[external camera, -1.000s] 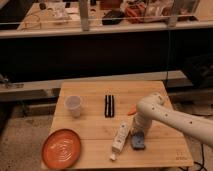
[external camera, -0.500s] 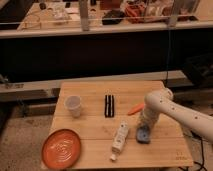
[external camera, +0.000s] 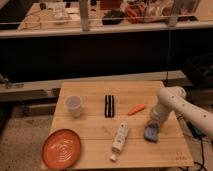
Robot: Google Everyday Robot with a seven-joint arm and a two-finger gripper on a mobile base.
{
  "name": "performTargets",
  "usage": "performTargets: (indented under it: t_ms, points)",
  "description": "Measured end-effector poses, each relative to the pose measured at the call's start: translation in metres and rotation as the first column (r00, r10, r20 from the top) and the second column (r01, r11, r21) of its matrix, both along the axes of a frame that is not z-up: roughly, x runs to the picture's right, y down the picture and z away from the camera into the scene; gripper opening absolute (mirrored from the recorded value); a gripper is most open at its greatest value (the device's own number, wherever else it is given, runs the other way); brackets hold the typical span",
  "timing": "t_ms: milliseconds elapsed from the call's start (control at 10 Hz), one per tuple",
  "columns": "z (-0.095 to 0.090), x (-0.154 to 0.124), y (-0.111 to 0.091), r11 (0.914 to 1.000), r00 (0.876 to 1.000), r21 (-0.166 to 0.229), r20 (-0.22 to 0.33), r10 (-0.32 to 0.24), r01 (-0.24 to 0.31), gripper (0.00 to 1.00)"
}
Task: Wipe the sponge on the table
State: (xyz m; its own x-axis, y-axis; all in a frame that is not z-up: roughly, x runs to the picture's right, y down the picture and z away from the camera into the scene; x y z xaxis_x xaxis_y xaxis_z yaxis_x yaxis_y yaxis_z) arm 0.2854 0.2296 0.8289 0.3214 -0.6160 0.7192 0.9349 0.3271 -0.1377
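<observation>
The blue sponge (external camera: 150, 134) lies on the light wooden table (external camera: 90, 92), near its right edge. My gripper (external camera: 154, 122) points down from the white arm that reaches in from the right. It sits directly on top of the sponge and hides the sponge's upper part.
On the table stand a white cup (external camera: 73, 105), a black oblong item (external camera: 109, 105), a small carrot (external camera: 136, 108), a white elongated bottle (external camera: 119, 138) and an orange plate (external camera: 61, 148). A long dark cluttered bench runs behind the table.
The gripper and the sponge under it have slid to the right across the table, away from the white bottle. Nothing else has moved.
</observation>
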Motion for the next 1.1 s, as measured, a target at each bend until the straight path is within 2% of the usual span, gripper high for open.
performTargets:
  t_ms: [300, 600, 800, 1100]
  points:
    - [-0.029, 0.025, 0.016, 1.0000, 0.999, 0.008, -0.033, 0.000, 0.000, 0.00]
    - [-0.045, 0.037, 0.037, 0.9997, 0.997, 0.016, -0.070, -0.015, 0.016, 0.00]
    - [-0.049, 0.034, 0.061, 0.9990, 0.996, 0.012, -0.085, -0.043, 0.044, 0.00]
    - [-0.074, 0.015, 0.091, 0.9955, 0.994, 0.034, -0.072, -0.086, 0.089, 0.00]
